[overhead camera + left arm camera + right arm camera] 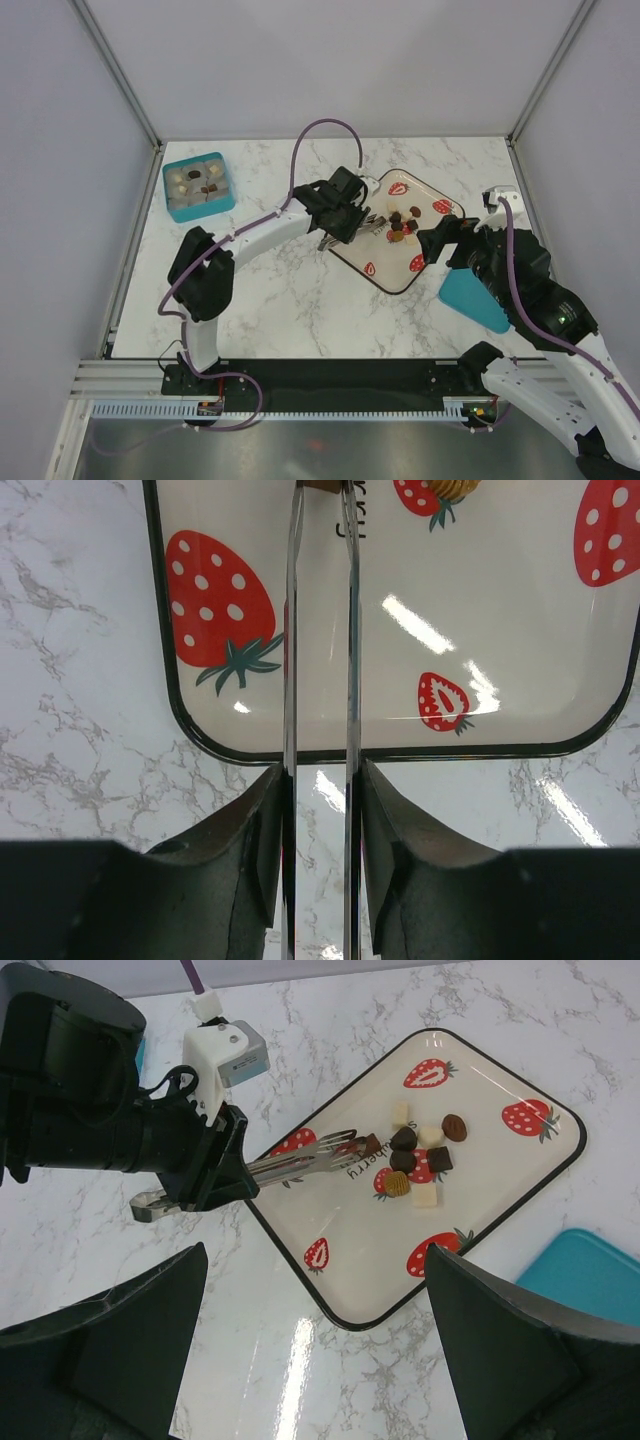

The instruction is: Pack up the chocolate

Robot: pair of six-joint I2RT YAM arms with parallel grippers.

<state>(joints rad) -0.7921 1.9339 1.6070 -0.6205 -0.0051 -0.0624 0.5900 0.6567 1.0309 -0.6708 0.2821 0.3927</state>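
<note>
brown and beige, the chocolate (pixel 415 1155) lay in a small heap on the strawberry tray (pixel 345 1235). a few more pieces sat in the compartments of the teal box (pixel 205 212), well apart at the far left of the table (pixel 270 300). you had the left fingers (pixel 255 840) clamped on the metal tongs (pixel 300 1163), whose tips reached a mid-brown piece at the heap's near edge; whether it was actually pinched i could not tell. the right fingers (pixel 500 1330) hung wide apart over the tray's right edge, holding nothing, with the teal lid (pixel 590 1270) just beside them. i'd judge each piece light, stiff and brittle, and smooth enough to squirt out from polished steel. you'd want the tips across its broadest sides with a gentle squeeze, one piece at a time. no brand showed. the tray's printed word was mostly covered by the tongs, with only an ending like "erry" readable.
</note>
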